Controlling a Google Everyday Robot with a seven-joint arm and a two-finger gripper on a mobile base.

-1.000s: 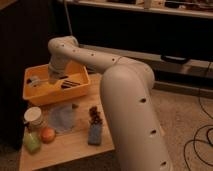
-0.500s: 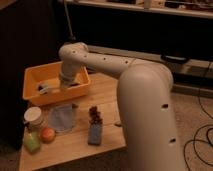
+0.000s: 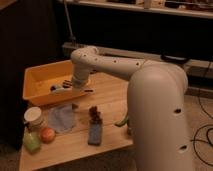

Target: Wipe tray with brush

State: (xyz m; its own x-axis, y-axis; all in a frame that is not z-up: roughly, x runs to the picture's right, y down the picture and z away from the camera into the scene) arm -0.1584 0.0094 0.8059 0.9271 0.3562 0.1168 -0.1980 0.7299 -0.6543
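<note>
The tray (image 3: 37, 80) is a large orange-yellow bin at the back left of the wooden table (image 3: 112, 100). The brush (image 3: 59, 89), with a whitish handle and a black end, is held in my gripper over the tray. My gripper (image 3: 75, 89) hangs from the white arm at the tray's front right corner, closed on the brush's handle.
A pale blue cloth (image 3: 62, 117) lies in front of the tray. A blue-grey block with a brown tuft (image 3: 94, 127) lies to its right. A white cup (image 3: 34, 116), an orange fruit (image 3: 47, 134) and a green fruit (image 3: 31, 144) stand front left. My bulky arm (image 3: 157, 115) covers the table's right side.
The arm has swung right and the wrist has moved from the tray's middle toward its front right corner. My gripper has carried the brush further right over the tray.
</note>
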